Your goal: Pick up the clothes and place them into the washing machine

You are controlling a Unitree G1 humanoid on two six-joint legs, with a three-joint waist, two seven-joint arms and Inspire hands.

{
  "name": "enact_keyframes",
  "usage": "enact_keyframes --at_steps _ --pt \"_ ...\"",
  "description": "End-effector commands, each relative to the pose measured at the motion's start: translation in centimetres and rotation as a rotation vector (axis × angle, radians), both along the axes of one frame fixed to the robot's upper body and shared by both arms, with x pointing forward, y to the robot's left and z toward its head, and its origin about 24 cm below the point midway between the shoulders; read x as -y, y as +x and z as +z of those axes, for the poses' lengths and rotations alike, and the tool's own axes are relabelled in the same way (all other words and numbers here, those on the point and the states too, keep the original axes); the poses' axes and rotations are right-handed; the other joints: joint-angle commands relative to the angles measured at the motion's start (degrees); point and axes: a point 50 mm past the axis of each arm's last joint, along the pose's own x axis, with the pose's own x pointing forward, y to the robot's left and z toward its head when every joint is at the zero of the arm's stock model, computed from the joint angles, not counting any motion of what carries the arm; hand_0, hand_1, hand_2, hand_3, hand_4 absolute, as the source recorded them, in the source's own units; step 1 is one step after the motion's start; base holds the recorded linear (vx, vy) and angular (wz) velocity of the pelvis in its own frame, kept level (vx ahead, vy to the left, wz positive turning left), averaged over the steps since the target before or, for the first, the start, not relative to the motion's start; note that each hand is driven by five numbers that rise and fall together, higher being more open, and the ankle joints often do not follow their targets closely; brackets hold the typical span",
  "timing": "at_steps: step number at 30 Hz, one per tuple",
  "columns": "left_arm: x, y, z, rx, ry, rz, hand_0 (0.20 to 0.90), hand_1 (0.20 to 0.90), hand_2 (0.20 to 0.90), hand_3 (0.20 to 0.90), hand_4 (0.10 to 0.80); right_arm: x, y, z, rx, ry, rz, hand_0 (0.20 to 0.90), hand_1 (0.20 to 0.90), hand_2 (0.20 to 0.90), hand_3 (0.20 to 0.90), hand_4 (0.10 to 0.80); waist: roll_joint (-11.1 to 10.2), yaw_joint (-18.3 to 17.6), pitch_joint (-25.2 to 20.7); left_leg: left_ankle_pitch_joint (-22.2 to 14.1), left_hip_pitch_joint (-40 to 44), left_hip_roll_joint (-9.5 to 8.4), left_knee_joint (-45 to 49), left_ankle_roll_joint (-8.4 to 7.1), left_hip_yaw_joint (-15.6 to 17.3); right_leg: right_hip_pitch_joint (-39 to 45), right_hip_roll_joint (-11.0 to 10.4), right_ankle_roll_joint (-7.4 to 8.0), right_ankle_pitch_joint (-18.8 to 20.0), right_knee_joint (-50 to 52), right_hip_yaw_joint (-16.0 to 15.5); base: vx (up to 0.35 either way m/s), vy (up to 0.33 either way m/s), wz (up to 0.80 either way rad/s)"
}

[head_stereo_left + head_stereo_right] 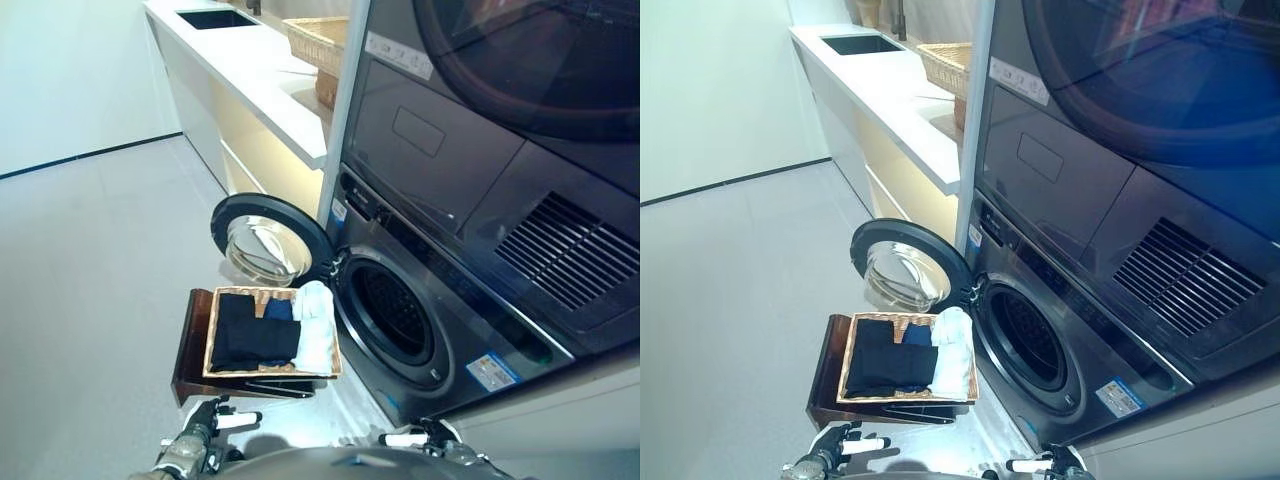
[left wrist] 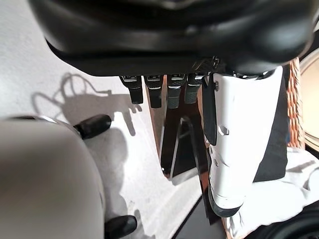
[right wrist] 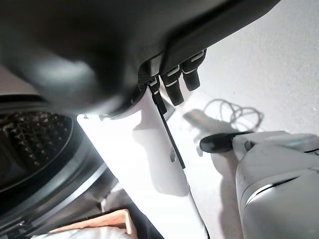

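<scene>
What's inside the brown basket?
The woven basket holds folded black clothes, a blue piece and white cloth. Anything beneath them is hidden.

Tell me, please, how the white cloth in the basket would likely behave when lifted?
The white cloth lies rumpled, so it probably droops and hangs floppy. Its edge drapes over the wicker basket rim, so it may drag. It looks light.

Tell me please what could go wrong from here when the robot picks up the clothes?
1. The washer door stands open right behind the basket; a lifted garment or arm may bump it.
2. The dark clothes and white cloth lie packed together, so one grasp may drag both.
3. The basket sits on a low stand and might slide.
</scene>
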Motion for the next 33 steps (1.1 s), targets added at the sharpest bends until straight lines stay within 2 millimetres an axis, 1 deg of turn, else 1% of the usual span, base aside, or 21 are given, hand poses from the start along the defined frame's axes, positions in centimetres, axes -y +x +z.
enact_keyframes --at_steps 1,2,3,4,5,6,7,8,11,12,13,16,22,23,24,25,27,28,29,32,33 --pt "0.7 4.8 1.6 0.141 0.009 -0.125 0.9 0.9 0.9 0.9 0.8 1.0 4.8 1.4 0.116 -0.045 0.069 0.9 0.9 0.9 0.9 0.8 2.51 -0.46 5.86 -3.05 1.09 0.95 2.43 0.83 1.07 -7.91 1.98 3.75 0.62 22.09 6.44 0.083 0.092 -0.34" --pt "0.8 4.7 1.5 0.132 0.007 -0.138 0.9 0.9 0.9 0.9 0.8 0.9 4.8 1.4 0.118 -0.04 0.07 0.9 0.9 0.9 0.9 0.8 3.01 -0.91 5.83 -2.75 1.55 0.8 1.42 0.61 0.62 -8.74 2.99 3.23 -0.88 19.63 8.07 0.188 0.026 -0.34" --pt "0.7 4.5 1.4 0.123 0.009 -0.144 0.9 0.9 0.9 0.9 0.8 0.9 4.6 1.3 0.112 -0.039 0.067 0.9 0.9 0.9 0.9 0.8 3.11 -1.19 5.88 -2.69 2.16 0.55 0.52 0.2 0.43 -6.98 2.32 2.53 -2.31 13.99 8.66 0.234 -0.044 -0.11" --pt "0.6 4.4 1.4 0.12 0.015 -0.138 0.9 0.9 0.9 0.9 0.8 0.9 4.5 1.3 0.111 -0.039 0.063 0.9 0.9 0.9 0.9 0.8 3.07 -1.08 5.66 -2.71 2.17 0.58 0.07 -0.27 0.55 -7.2 0.58 1.92 -2.07 8.6 8.77 0.208 -0.115 0.11" --pt "0.5 4.4 1.4 0.12 0.016 -0.128 0.9 0.9 0.9 0.9 0.8 0.9 4.5 1.3 0.111 -0.043 0.063 0.9 0.9 0.9 0.9 0.8 2.92 -0.97 5.72 -3.0 2.34 0.84 0.07 -0.64 0.81 -7.7 -1.21 1.62 -0.39 3.99 7.34 0.157 -0.186 0.25" --pt "0.4 4.7 1.5 0.128 0.018 -0.119 0.9 0.9 0.9 0.9 0.8 0.8 4.8 1.4 0.12 -0.046 0.064 0.9 0.9 0.9 0.9 0.8 2.53 -1.12 6.16 -3.04 2.47 1.12 0.07 -1.23 0.78 -7.5 -2.06 1.54 1.22 0.52 6.99 0.179 -0.244 0.39" --pt "-0.1 4.6 1.6 0.125 0.029 -0.097 0.9 0.9 0.9 0.9 0.8 0.6 4.6 1.2 0.112 -0.042 0.067 0.9 0.9 0.9 0.9 0.8 1.86 -1.08 6.29 -3.23 3.55 1.57 0.07 -1.66 0.4 -7.21 -1.35 1.46 0.42 2.1 7.69 0.184 -0.284 0.31" --pt "0.0 4.4 1.5 0.132 0.02 -0.061 0.9 0.9 0.9 0.9 0.8 0.4 4.8 1.3 0.117 -0.042 0.084 0.9 0.9 0.9 0.9 0.8 1.82 -0.78 6.81 -2.92 4.16 2.49 0.07 -2.27 1.21 -8.11 -0.54 1.37 0.05 3.78 7.75 0.157 -0.276 0.31" --pt "1.1 5.0 1.6 0.155 0.0 -0.092 0.9 0.9 0.9 0.9 0.8 0.6 5.8 1.7 0.169 -0.052 0.091 0.9 0.9 0.9 0.9 0.8 2.13 -1.91 7.21 -0.93 2.27 4.45 0.07 -3.52 0.1 -8.69 0.79 0.22 -1.07 5.51 5.16 0.056 -0.214 0.37" --pt "1.1 5.0 1.6 0.155 -0.001 -0.092 0.9 0.9 0.9 0.9 0.8 0.6 5.8 1.7 0.169 -0.052 0.091 0.9 0.9 0.9 0.9 0.8 2.14 -1.99 7.17 -0.91 2.2 4.46 0.07 -3.53 0.02 -8.7 0.78 0.21 -1.08 5.51 5.08 0.04 -0.127 0.28" --pt "2.1 5.6 1.8 0.176 -0.01 -0.162 0.9 0.9 0.9 0.9 0.8 1.2 6.4 2.1 0.19 -0.072 0.094 0.9 0.9 0.9 0.9 0.8 3.03 -2.63 7.12 -0.8 1.07 4.49 0.07 -3.41 -0.94 -9.13 1.18 -0.12 -1.41 5.58 4.28 0.02 -0.055 0.15" --pt "2.7 6.4 2.0 0.194 -0.005 -0.208 0.9 0.9 0.9 0.9 0.8 1.7 8.0 2.9 0.237 -0.095 0.111 0.9 0.9 0.9 0.9 0.8 4.43 -3.07 7.22 -0.73 -0.68 4.09 0.07 -3.13 -1.36 -10.96 0.62 0.27 -1.56 6.43 3.59 0.01 0.001 0.21" --pt "2.8 6.4 2.0 0.186 0.015 -0.264 0.9 0.9 0.9 0.9 0.8 0.9 10.2 3.7 0.288 -0.129 0.216 0.9 0.9 0.9 0.9 0.8 5.08 -2.33 7.11 -1.66 -0.9 3.08 0.07 -2.69 -1.49 -11.3 -0.38 0.92 -1.15 6.4 4.23 0.029 0.034 0.06" --pt "2.7 6.4 2.1 0.188 0.023 -0.265 0.9 0.9 0.9 0.9 0.8 0.5 11.1 4.1 0.318 -0.138 0.261 0.9 0.9 0.9 0.9 0.8 5.1 -2.15 6.97 -1.85 -0.96 2.89 0.07 -2.6 -1.42 -11.28 -0.62 1.05 -1.02 6.12 4.36 -0.004 0.051 0.03" --pt "2.8 6.9 2.3 0.216 0.036 -0.269 0.9 0.9 0.9 0.9 0.8 -0.8 14.1 5.9 0.433 -0.198 0.401 0.9 0.9 0.9 0.9 0.8 5.15 -1.7 7.24 -2.09 -1.14 2.48 0.07 -2.46 -1.35 -11.42 -1.03 1.38 -0.55 5.59 4.67 -0.021 0.064 0.01" --pt "2.8 7.2 2.5 0.231 0.042 -0.27 0.9 0.9 0.9 0.9 0.8 -1.1 15.3 6.6 0.473 -0.23 0.455 0.9 0.9 0.9 0.9 0.8 5.19 -1.54 7.48 -2.12 -1.28 2.4 0.07 -2.44 -1.34 -11.57 -1.13 1.48 -0.44 5.47 4.84 -0.048 0.067 -0.01" --pt "3.1 8.0 2.9 0.274 0.052 -0.272 0.9 0.9 0.9 0.9 0.8 -2.0 18.6 9.4 0.6 -0.323 0.591 0.9 0.9 0.9 0.9 0.8 5.2 -1.07 8.28 -2.11 -1.74 2.16 0.07 -2.41 -1.44 -11.8 -1.49 1.65 0.17 4.82 5.18 -0.08 0.043 -0.02" --pt "3.6 8.3 3.1 0.297 0.047 -0.268 0.9 0.9 0.9 0.9 0.8 -2.6 20.9 11.3 0.659 -0.418 0.703 0.9 0.9 0.9 0.9 0.8 5.25 -0.46 8.99 -1.96 -2.23 2.06 0.07 -2.42 -1.62 -12.02 -1.9 1.69 0.68 4.12 5.1 -0.075 0.03 -0.01" --pt "3.6 8.3 3.1 0.298 0.047 -0.267 0.9 0.9 0.9 0.9 0.8 -2.6 20.9 11.3 0.659 -0.418 0.704 0.9 0.9 0.9 0.9 0.8 5.26 -0.5 9.04 -1.96 -2.21 2.06 0.07 -2.42 -1.64 -11.98 -1.91 1.69 0.69 4.11 5.07 -0.08 0.025 -0.07" --pt "4.4 8.9 3.4 0.336 0.035 -0.261 0.9 0.9 0.9 0.9 0.8 -4.2 24.3 14.8 0.779 -0.539 0.828 0.9 0.9 0.9 0.9 0.8 5.36 0.49 10.14 -1.49 -3.42 1.94 0.07 -2.4 -2.25 -12.27 -2.35 1.65 1.44 3.09 4.8 -0.067 0.005 -0.01" --pt "4.5 8.9 3.4 0.337 0.033 -0.256 0.9 0.9 0.9 0.9 0.8 -4.7 24.9 15.4 0.797 -0.564 0.86 0.9 0.9 0.9 0.9 0.8 5.31 0.73 10.39 -1.37 -3.76 1.94 0.07 -2.42 -2.45 -12.23 -2.48 1.62 1.6 2.69 4.64 -0.071 0.004 0.07"
